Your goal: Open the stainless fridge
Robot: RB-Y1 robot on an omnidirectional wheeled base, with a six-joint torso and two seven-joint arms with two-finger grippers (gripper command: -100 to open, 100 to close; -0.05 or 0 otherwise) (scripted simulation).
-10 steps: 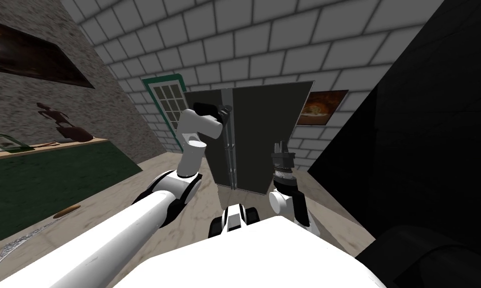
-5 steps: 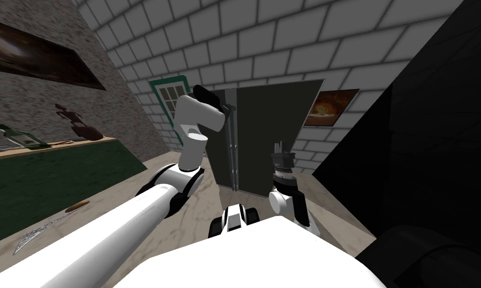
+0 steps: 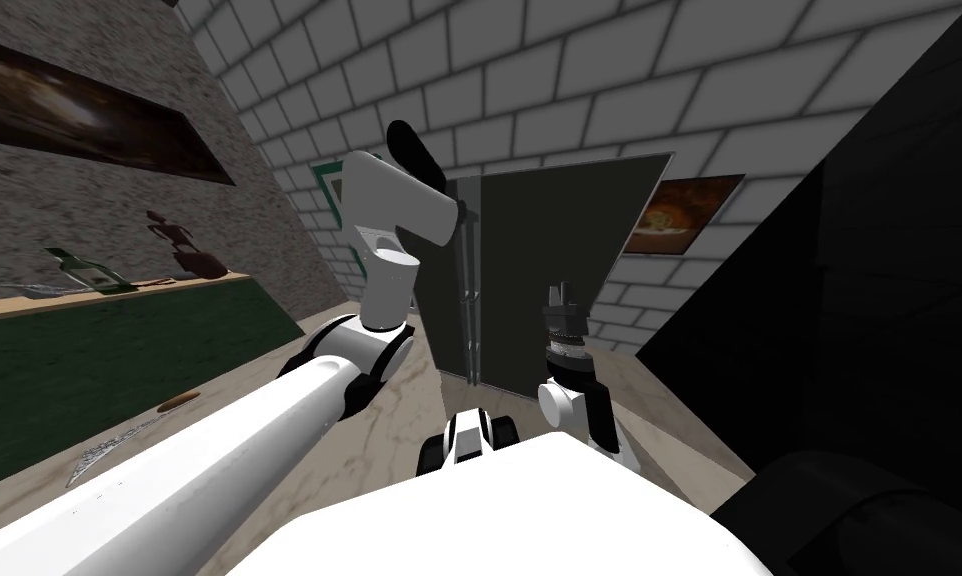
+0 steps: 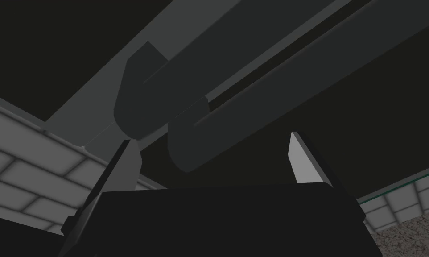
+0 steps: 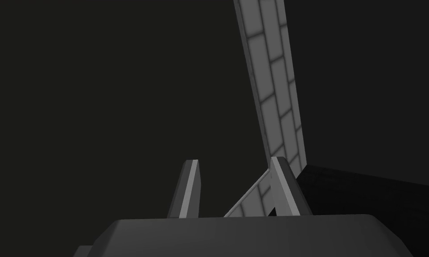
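- Fridge (image 3: 549,270): flat, matte, dark grey slab with two doors, upright at the floor's far edge against a pale grey brick wall (image 3: 589,80).
- Twin handles (image 4: 262,84) along the centre seam: long dark grey bars with rounded ends, side by side with a thin slit between them.
- Left end effector (image 4: 209,138): up at the handles' top ends and spread wide. Thin pale blade fingers (image 4: 129,163) flank one bar's rounded tip without clamping it; contact impossible to tell.
- Right end effector (image 5: 233,165): low before the right-hand door, pointing up. Fingers (image 5: 190,187) parallel, a narrower gap between them, nothing in it.
- Floor (image 3: 409,400): tan, marbled.
- Framed orange-brown picture (image 3: 684,210): on the brick wall just beside the fridge's right edge.
- Green-framed glazed door (image 3: 324,180): on the fridge's other side, partly behind the left arm.
- Counter (image 3: 119,350): along the rough speckled left wall, dark green front under a tan top.
- Near the counter's back edge: a tilted green bottle (image 3: 84,270) and a dark brown figurine (image 3: 191,255).
- Black area (image 3: 869,350): off to the right.
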